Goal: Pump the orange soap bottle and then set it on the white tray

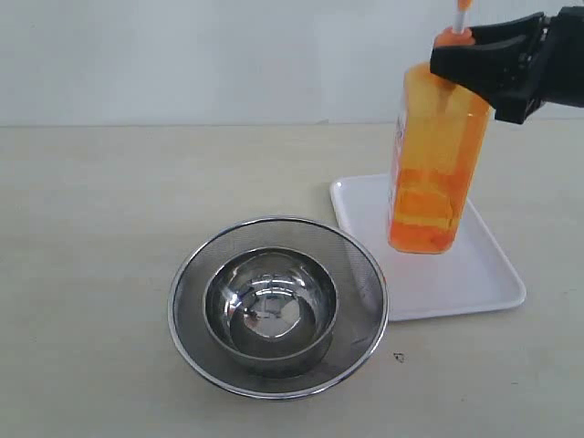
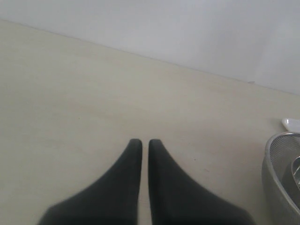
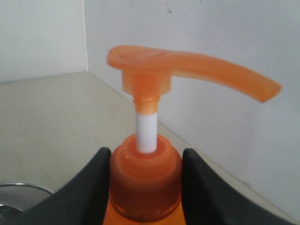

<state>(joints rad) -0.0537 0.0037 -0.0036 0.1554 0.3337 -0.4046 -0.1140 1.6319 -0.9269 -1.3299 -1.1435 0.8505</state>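
The orange soap bottle stands upright over the near-left part of the white tray; whether its base touches the tray I cannot tell. My right gripper comes in from the right and is shut on the bottle's collar, one black finger on each side. The white stem and orange pump head rise above the fingers, fully extended. My left gripper is shut with nothing in it, over bare table; it is out of the exterior view.
A round steel mesh strainer holding a steel bowl sits on the table front-left of the tray, close to the tray's near-left corner. The strainer's rim shows in the left wrist view. A pale wall runs behind the table.
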